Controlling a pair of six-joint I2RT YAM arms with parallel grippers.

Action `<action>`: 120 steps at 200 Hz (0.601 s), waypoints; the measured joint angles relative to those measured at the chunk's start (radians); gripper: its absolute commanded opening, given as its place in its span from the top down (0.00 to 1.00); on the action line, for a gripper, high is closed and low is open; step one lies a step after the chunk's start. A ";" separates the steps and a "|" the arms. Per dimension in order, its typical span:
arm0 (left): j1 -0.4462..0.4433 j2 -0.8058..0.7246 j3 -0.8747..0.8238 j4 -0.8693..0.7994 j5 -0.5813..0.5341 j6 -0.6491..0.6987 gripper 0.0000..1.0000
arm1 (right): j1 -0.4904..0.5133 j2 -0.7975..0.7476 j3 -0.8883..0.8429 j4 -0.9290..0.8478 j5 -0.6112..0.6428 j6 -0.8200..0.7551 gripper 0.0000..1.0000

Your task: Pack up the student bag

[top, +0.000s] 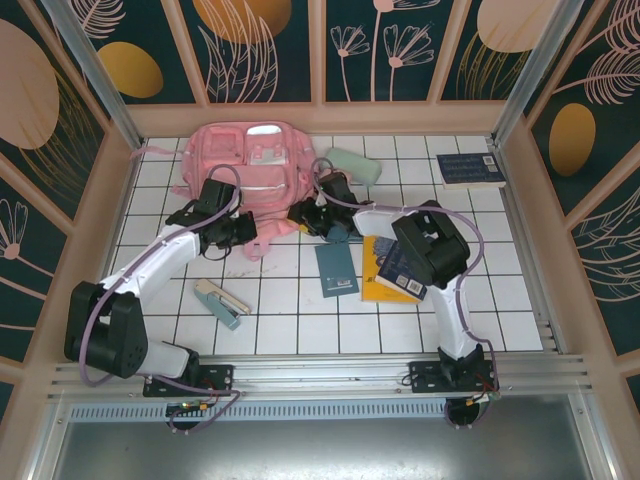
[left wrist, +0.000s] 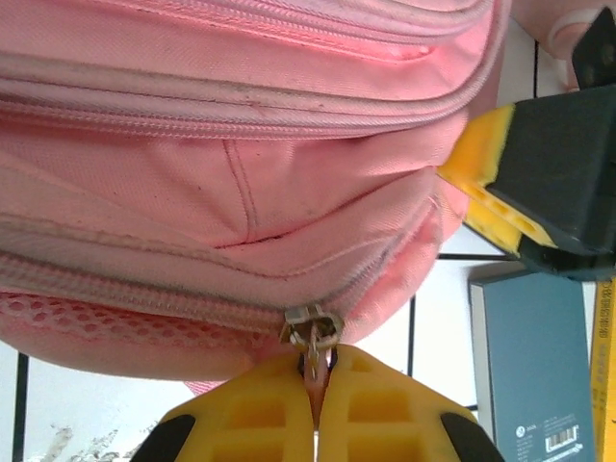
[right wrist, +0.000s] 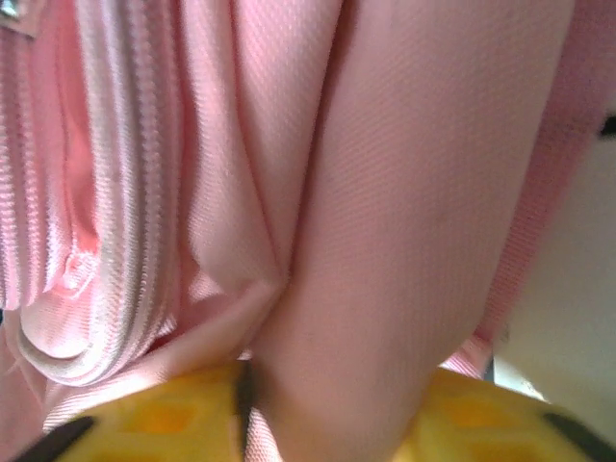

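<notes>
The student bag [top: 255, 170] is a large pink backpack lying at the back of the tiled table. My left gripper [top: 240, 228] is at the middle of the bag's near edge. In the left wrist view its yellow fingers [left wrist: 260, 419] are shut on the metal zipper pull [left wrist: 313, 339] hanging under the bag's [left wrist: 241, 173] lower zipper line. My right gripper [top: 310, 215] is at the bag's near right corner. In the right wrist view its jaws [right wrist: 332, 404] are closing on a thick fold of the bag's pink fabric [right wrist: 385, 192].
A mint-green pencil case [top: 352, 165] lies to the right of the bag. A teal book [top: 337, 268], a yellow book [top: 380, 290] and a dark blue book [top: 400, 270] lie mid-table under the right arm. Another blue book [top: 470, 168] lies back right. A stapler [top: 220, 303] sits front left.
</notes>
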 measured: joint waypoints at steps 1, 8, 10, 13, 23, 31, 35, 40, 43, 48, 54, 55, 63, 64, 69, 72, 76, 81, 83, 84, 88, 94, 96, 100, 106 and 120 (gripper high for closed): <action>0.000 -0.001 -0.001 0.000 0.000 -0.001 1.00 | -0.001 0.001 0.001 0.000 -0.002 0.001 0.83; -0.002 -0.016 -0.010 0.000 0.000 -0.004 1.00 | -0.011 0.008 0.020 -0.006 -0.018 -0.012 0.90; -0.002 -0.019 -0.012 0.001 0.000 -0.005 1.00 | -0.014 0.010 0.026 -0.009 -0.022 -0.011 0.92; -0.003 -0.026 -0.016 0.000 0.000 -0.006 1.00 | -0.019 0.012 0.035 -0.011 -0.030 -0.028 0.95; -0.006 -0.044 -0.026 -0.006 0.000 -0.007 1.00 | -0.033 0.022 0.070 -0.028 -0.040 -0.044 1.00; -0.008 -0.058 -0.029 -0.010 -0.003 -0.007 1.00 | -0.048 0.031 0.098 -0.044 -0.049 -0.073 1.00; -0.008 -0.062 -0.029 -0.011 -0.005 -0.006 1.00 | -0.055 0.035 0.111 -0.054 -0.056 -0.083 1.00; -0.008 -0.068 -0.029 -0.009 -0.006 -0.006 1.00 | -0.066 0.039 0.124 -0.064 -0.064 -0.095 1.00; -0.008 -0.070 -0.029 -0.006 -0.008 -0.006 1.00 | -0.071 0.040 0.130 -0.072 -0.070 -0.102 1.00; -0.009 -0.074 -0.029 -0.005 -0.011 -0.006 1.00 | -0.080 0.043 0.141 -0.086 -0.079 -0.114 1.00; -0.010 -0.077 -0.029 -0.005 -0.017 -0.006 1.00 | -0.090 0.047 0.152 -0.102 -0.089 -0.126 1.00; -0.010 -0.077 -0.029 -0.005 -0.018 -0.006 1.00 | -0.093 0.048 0.155 -0.106 -0.092 -0.129 1.00; -0.013 -0.079 -0.030 -0.004 -0.027 -0.005 1.00 | -0.107 0.053 0.170 -0.128 -0.103 -0.144 1.00; -0.013 -0.079 -0.030 -0.004 -0.028 -0.005 1.00 | -0.109 0.054 0.172 -0.130 -0.105 -0.146 1.00; -0.014 -0.079 -0.032 -0.004 -0.033 -0.005 1.00 | -0.118 0.058 0.180 -0.144 -0.111 -0.156 1.00; -0.014 -0.079 -0.033 -0.004 -0.036 -0.005 1.00 | -0.124 0.061 0.186 -0.152 -0.115 -0.164 1.00; -0.015 -0.079 -0.036 -0.003 -0.040 -0.005 1.00 | -0.130 0.064 0.193 -0.163 -0.119 -0.168 1.00; -0.017 -0.079 -0.040 -0.003 -0.048 -0.004 1.00 | -0.140 0.071 0.203 -0.179 -0.124 -0.177 1.00; -0.017 -0.079 -0.043 -0.003 -0.051 -0.002 1.00 | -0.144 0.072 0.208 -0.185 -0.127 -0.180 1.00; -0.017 -0.079 -0.043 -0.003 -0.051 -0.002 1.00 | -0.145 0.073 0.209 -0.187 -0.127 -0.182 1.00; -0.018 -0.079 -0.047 -0.003 -0.056 -0.001 1.00 | -0.152 0.080 0.219 -0.202 -0.133 -0.190 1.00; -0.019 -0.078 -0.053 -0.003 -0.062 0.003 1.00 | -0.161 0.090 0.234 -0.221 -0.139 -0.200 1.00; -0.019 -0.077 -0.055 -0.003 -0.064 0.003 1.00 | -0.164 0.093 0.240 -0.228 -0.142 -0.201 1.00; -0.019 -0.076 -0.058 -0.003 -0.067 0.003 1.00 | -0.170 0.101 0.253 -0.242 -0.145 -0.211 1.00; -0.019 -0.072 -0.061 0.000 -0.072 0.004 1.00 | -0.176 0.109 0.266 -0.260 -0.147 -0.220 1.00; -0.019 -0.068 -0.072 0.006 -0.076 0.006 1.00 | -0.185 0.123 0.290 -0.301 -0.149 -0.246 1.00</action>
